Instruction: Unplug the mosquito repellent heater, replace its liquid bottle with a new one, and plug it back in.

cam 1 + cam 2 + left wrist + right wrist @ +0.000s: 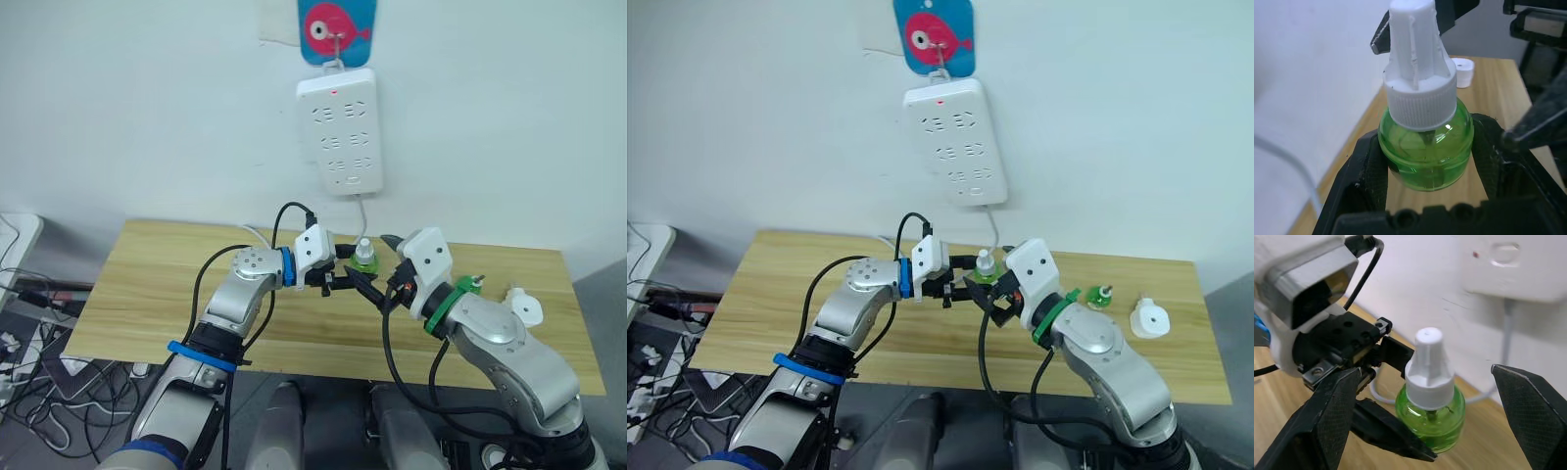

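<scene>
My left gripper (355,272) is shut on the green body of the new one (364,258), a small bottle with a pointed white cap, and holds it upright above the table's back edge. In the left wrist view the black fingers (1365,169) clamp the bottle (1425,147) from both sides. My right gripper (1425,369) is open, with one finger on each side of the white cap (1429,364) and not touching it. The mosquito repellent heater (524,306) lies unplugged at the table's right. Its liquid bottle (470,284), with a bare wick, stands just left of the heater.
A white power strip (340,127) hangs on the wall under a blue fish card (336,29), its red light on and its sockets free. Its cord (361,215) runs down onto the wooden table (147,284). Cables (29,352) lie on the floor at the left.
</scene>
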